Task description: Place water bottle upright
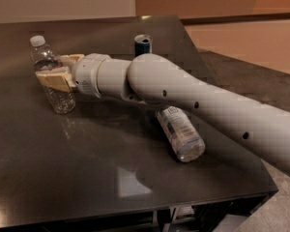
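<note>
Tan gripper: the tan two-finger gripper [53, 69] is at the left side of the table. It is closed around the middle of the water bottle, with one finger on each side.
Water bottle: the small clear crinkly plastic water bottle [61, 98] with a white cap is held in the gripper. It stands almost straight, and its cap leans a little to the left. Its bottom is down at the table top, but I cannot tell if it touches.
Arm: the thick white round arm [183, 100] reaches in from the right, across the table.
Big bottle: a bigger clear plastic bottle with a white-and-blue label [180, 132] lies on its side, partly under the arm.
Can: a blue-and-silver drink can [143, 44] stands upright behind the arm, near the far edge.
Table: the dark shiny flat table [111, 178] has both bottles and the can on it.
</note>
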### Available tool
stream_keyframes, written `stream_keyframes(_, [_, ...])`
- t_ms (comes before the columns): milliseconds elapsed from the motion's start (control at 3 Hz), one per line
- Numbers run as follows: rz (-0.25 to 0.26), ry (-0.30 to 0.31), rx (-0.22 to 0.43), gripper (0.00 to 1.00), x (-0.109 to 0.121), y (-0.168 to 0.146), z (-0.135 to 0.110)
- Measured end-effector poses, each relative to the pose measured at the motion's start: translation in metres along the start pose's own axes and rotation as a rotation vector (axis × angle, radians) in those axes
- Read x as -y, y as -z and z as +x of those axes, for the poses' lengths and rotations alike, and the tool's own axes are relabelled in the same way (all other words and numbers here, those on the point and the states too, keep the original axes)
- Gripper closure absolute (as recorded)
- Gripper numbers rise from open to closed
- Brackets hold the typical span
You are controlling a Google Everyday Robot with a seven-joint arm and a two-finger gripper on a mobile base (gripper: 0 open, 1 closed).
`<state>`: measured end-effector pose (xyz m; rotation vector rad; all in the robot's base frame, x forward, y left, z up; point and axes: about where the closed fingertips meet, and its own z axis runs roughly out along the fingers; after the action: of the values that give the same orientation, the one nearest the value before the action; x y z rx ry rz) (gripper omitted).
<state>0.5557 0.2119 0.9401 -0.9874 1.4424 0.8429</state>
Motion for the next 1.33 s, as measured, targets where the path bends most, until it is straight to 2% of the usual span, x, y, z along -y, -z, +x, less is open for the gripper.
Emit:
stream_keyframes(333, [0.002, -0.002, 0.01, 1.0, -0.004, 0.002, 0.003])
stream_keyframes(667, [0.011, 0.006, 0.036, 0.82, -0.006, 0.004, 0.005])
stream_keyframes(1333, [0.015, 0.004, 0.042, 0.36, -0.007, -0.001, 0.015])
